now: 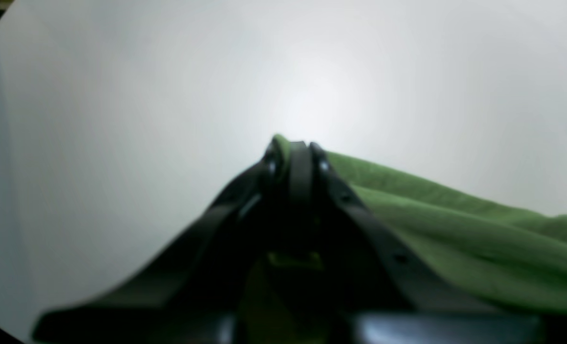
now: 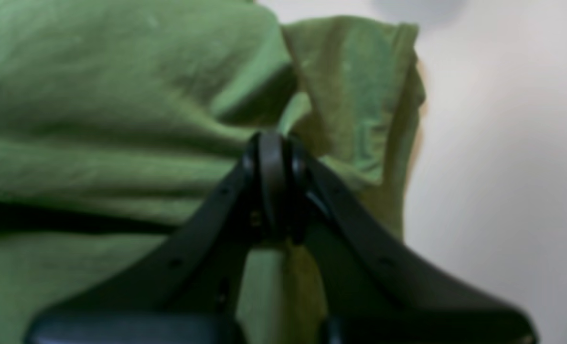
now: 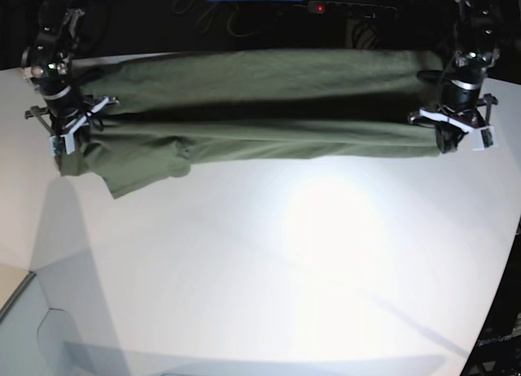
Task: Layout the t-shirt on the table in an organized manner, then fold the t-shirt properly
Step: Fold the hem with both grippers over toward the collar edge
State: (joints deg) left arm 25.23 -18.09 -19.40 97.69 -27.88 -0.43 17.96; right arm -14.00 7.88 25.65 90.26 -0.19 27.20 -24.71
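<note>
Now the t-shirt [image 3: 260, 107] is stretched in a long band across the far side of the worktop [image 3: 277, 262], one arm at each end. The right gripper [image 3: 67, 136], on the left of the base view, has its jaws pressed together on a pinch of green cloth near a sleeve [image 3: 142, 171], which hangs loose toward the front. Up close the right gripper [image 2: 273, 143] has fabric [image 2: 97, 95] bunched all around its tips. Over on the other side the left gripper [image 3: 450, 138] is clamped on the shirt's opposite end. Its own camera shows the left gripper [image 1: 296, 150] with jaws closed tight on a green edge [image 1: 455, 229], white worktop [image 1: 121, 119] beyond.
</note>
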